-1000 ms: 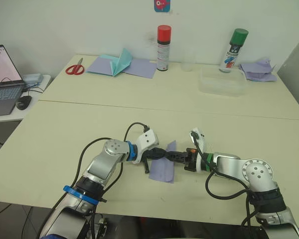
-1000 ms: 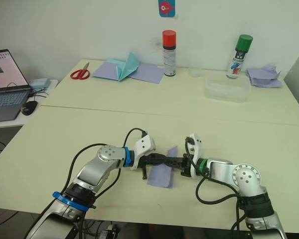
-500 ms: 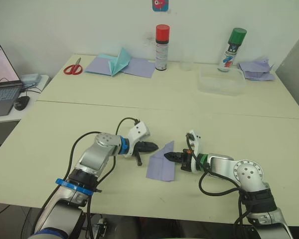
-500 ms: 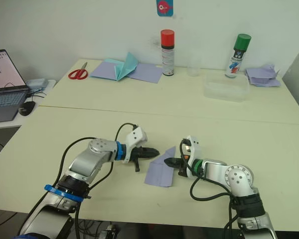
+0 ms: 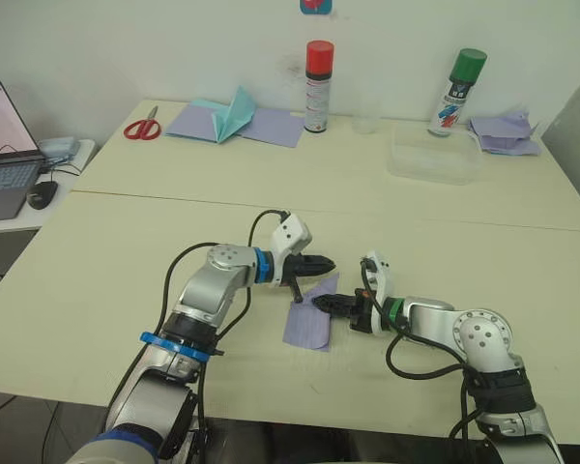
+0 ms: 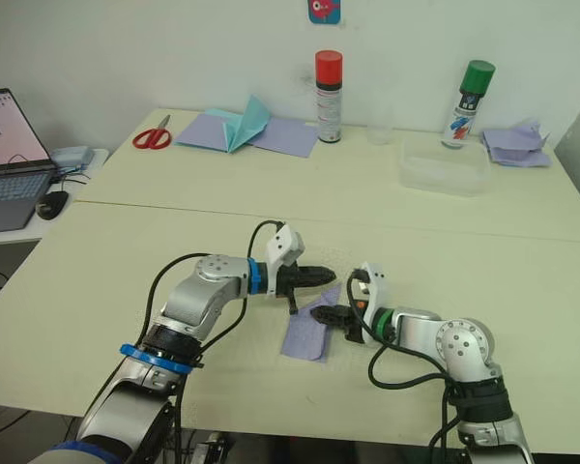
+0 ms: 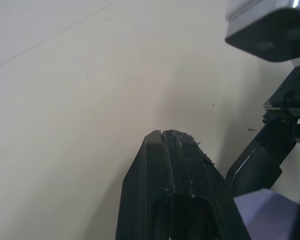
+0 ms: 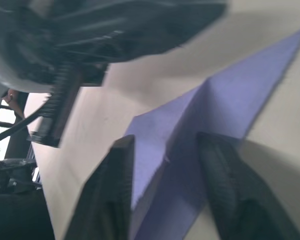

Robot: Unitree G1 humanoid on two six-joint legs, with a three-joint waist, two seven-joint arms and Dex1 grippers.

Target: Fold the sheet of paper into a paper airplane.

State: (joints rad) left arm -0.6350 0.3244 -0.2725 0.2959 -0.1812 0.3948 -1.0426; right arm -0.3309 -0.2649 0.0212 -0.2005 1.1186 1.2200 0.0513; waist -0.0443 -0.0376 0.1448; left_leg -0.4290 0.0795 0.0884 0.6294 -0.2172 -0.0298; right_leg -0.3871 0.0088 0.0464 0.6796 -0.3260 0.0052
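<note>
While a grey laptop (image 5: 2, 145) sits at the far left edge, red-handled scissors (image 5: 145, 127) and wide lavender sheets with a teal folded paper shape (image 5: 234, 118) lie at the back of the cream table (image 5: 106, 251). Nearer the front, the left gripper (image 5: 321, 263) points rightward with its two black fingers pressed together on nothing, hanging just above the upper corner of the thin pale lavender-blue sheet of paper (image 5: 309, 322), which lies partly folded on the table. Just right of it, the right gripper (image 5: 321, 303) faces left, its fingers (image 8: 217, 175) spread a little to either side of a raised crease near the sheet's upper right edge. Farther back stand a red-capped spray can (image 5: 318, 85), a clear plastic tray (image 5: 432, 159) and a green-capped spray can (image 5: 457, 79).
</note>
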